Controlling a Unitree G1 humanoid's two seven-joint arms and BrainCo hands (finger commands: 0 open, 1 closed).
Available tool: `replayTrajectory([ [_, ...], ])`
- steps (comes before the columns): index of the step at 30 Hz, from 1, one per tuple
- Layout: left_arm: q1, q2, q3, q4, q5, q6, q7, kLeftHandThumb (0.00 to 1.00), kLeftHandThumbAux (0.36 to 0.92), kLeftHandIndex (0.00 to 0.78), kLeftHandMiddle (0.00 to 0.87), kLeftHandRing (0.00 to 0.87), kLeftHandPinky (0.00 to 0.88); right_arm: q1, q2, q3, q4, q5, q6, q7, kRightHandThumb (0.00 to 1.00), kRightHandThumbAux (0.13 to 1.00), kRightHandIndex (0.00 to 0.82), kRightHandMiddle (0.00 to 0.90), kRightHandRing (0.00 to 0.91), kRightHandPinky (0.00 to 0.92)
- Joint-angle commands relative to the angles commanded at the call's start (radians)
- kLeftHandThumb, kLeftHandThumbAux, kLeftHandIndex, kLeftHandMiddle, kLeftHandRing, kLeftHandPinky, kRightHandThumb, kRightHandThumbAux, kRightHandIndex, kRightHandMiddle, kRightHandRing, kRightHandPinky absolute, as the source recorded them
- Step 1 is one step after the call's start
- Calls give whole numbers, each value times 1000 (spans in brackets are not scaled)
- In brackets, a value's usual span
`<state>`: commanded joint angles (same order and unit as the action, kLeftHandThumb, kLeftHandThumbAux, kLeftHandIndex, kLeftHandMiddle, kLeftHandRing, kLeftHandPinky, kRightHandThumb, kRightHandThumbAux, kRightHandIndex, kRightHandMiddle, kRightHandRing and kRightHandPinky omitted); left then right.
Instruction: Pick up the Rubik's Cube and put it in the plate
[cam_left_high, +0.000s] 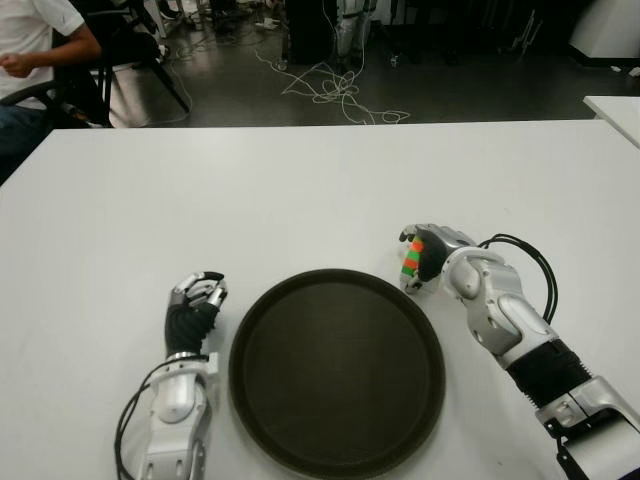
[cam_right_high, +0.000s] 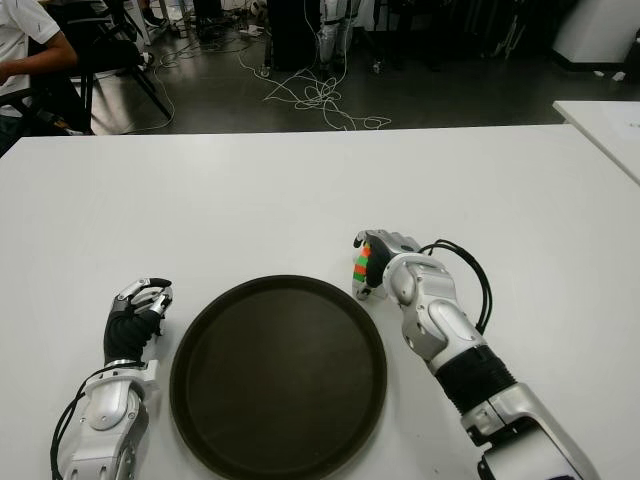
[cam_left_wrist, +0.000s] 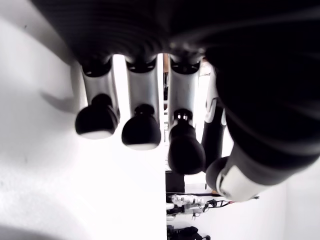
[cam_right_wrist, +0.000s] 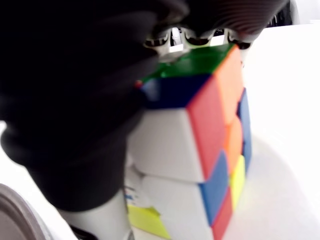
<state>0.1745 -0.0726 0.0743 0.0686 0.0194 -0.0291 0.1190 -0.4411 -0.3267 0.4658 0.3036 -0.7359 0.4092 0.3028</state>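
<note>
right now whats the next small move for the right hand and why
Probably lift the cube and carry it left over the plate. The right hand is closed on the cube just past the plate's right rim, so the grasp looks made, and the plate holds nothing. The left hand shows left of the plate.

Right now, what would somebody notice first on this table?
Probably the colourful Rubik's Cube, gripped in the right robot hand just past the plate's far right edge. Next, the big dark round plate near the front of the white table, holding nothing. The left robot hand shows curled at its left.
</note>
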Motion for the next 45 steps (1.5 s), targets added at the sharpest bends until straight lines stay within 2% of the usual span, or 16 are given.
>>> replayTrajectory([
  [12,-2,2,5,-23,1,55,3,710,705,444,811,823,813,-11,4,6,22,6,5,20,0,928,268,229,244,266],
  [16,-2,4,4,-29,0,63,0,710,706,443,812,823,813,-13,5,8,25,1,8,17,0,923,261,221,235,257],
  [22,1,3,4,-38,-4,76,-1,710,706,443,818,825,816,-10,6,7,21,-4,8,5,0,933,283,247,270,285],
  [26,2,0,5,-47,-10,86,-2,710,705,443,817,825,818,-6,9,5,16,-11,18,-14,0,900,255,226,245,250],
  [33,0,1,8,-53,-15,99,-3,711,705,444,814,824,817,-1,16,-4,9,-13,38,-50,0,864,244,220,242,243],
  [37,0,-1,9,-55,-14,106,-3,712,704,444,815,825,818,-14,17,0,12,-21,68,-46,0,843,190,196,221,209],
  [45,-1,2,11,-53,-16,105,-6,712,704,444,819,828,819,-14,19,-4,5,-14,77,-60,0,823,203,210,246,274],
])
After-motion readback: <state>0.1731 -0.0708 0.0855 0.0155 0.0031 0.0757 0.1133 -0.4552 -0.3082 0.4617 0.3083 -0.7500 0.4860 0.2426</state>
